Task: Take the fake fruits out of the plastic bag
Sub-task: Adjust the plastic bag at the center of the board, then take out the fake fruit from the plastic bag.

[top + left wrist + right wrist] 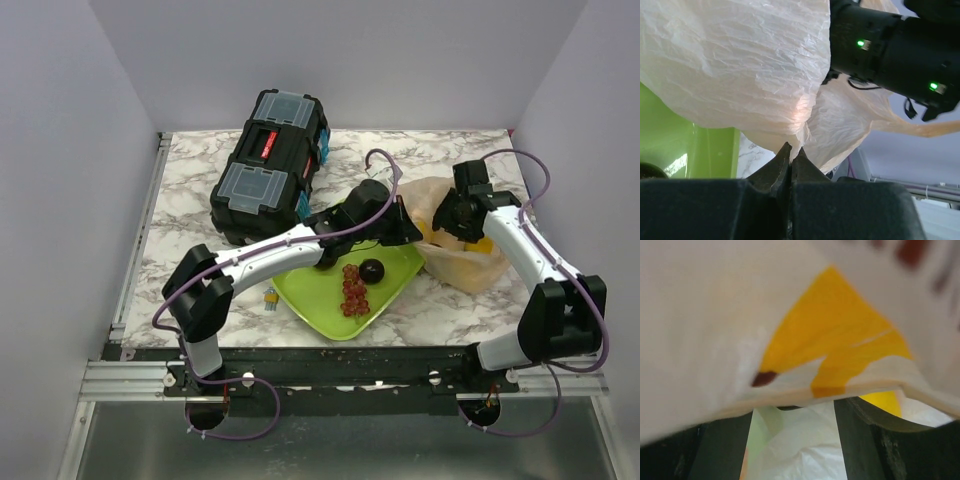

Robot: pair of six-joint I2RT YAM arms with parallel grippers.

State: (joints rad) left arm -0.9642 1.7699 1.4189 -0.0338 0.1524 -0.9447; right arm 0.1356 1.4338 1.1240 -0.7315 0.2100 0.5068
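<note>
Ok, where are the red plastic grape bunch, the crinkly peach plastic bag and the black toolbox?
red plastic grape bunch (354, 292): top view, middle of the bunch.
crinkly peach plastic bag (462, 266): top view, its lower bulging side.
black toolbox (268, 160): top view, middle of its lid.

closed left hand (791, 153) just below the crinkly plastic bag (740, 65), green tray (715, 150) at left, right arm (890, 45) upper right

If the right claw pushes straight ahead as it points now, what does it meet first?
Probably the plastic bag: its film hangs across the open right claw, with a yellow fake fruit close behind. The view is blurred, so depth is unsure.
</note>
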